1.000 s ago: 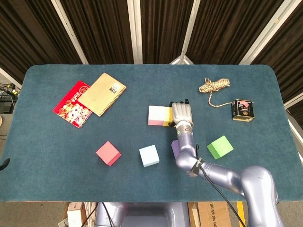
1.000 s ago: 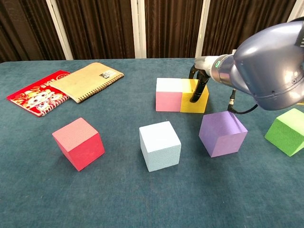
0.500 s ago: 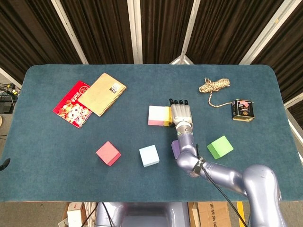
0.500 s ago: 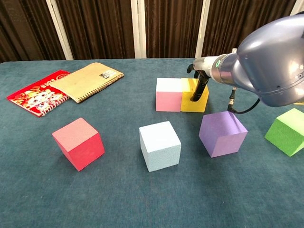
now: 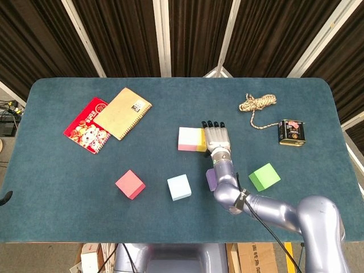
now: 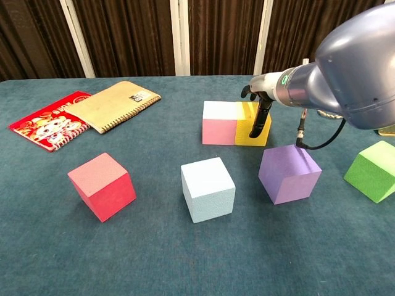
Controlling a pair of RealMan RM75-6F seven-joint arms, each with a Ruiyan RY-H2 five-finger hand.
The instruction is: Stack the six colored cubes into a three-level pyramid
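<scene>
Yellow cube [image 6: 249,124] seated flush against pink-and-white cube [image 6: 220,123], mid-table.
Right hand [image 5: 216,136] is held flat over the yellow cube's right side, fingers extended and empty. Matte foam-like purple cube [image 6: 289,172], light blue cube [image 6: 207,188], red cube [image 6: 102,185] and green cube [image 6: 372,169] are spaced nearer the front edge.

Worktop [image 5: 68,187]: dark teal felt-like cover, rounded corners, evenly lit, soft shadows only. Behind it, dark brown pleated curtains [image 6: 129,37] hang the full width, split by white vertical frame bars [image 6: 178,37]. Below the near edge in the head view, cardboard boxes [image 5: 91,259] sit on the floor. Black cables [image 5: 8,108] lie off the left edge.
</scene>
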